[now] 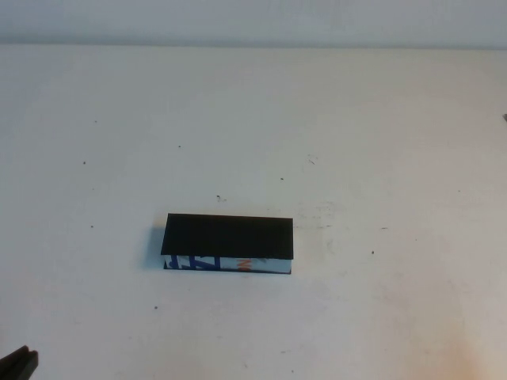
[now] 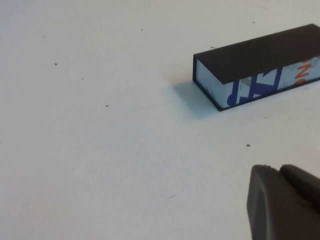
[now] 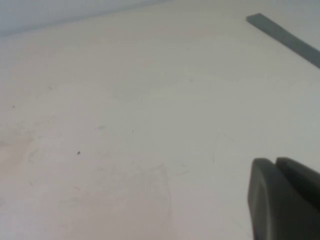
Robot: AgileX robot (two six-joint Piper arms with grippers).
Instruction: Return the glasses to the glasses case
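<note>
The glasses case [image 1: 228,243] lies shut on the white table, a little left of the middle. Its lid is black and its front side is white with blue and orange lettering. It also shows in the left wrist view [image 2: 260,65]. The glasses are out of view. My left gripper [image 1: 19,363] is at the near left corner of the table, well away from the case, with its fingers together and empty; it shows in its wrist view [image 2: 280,172] too. My right gripper [image 3: 275,162] shows only in its own wrist view, fingers together, empty, over bare table.
The white table [image 1: 356,142] has small dark specks and faint scuffs. Its far edge meets a pale wall. A grey strip [image 3: 282,37] lies at the table's edge in the right wrist view.
</note>
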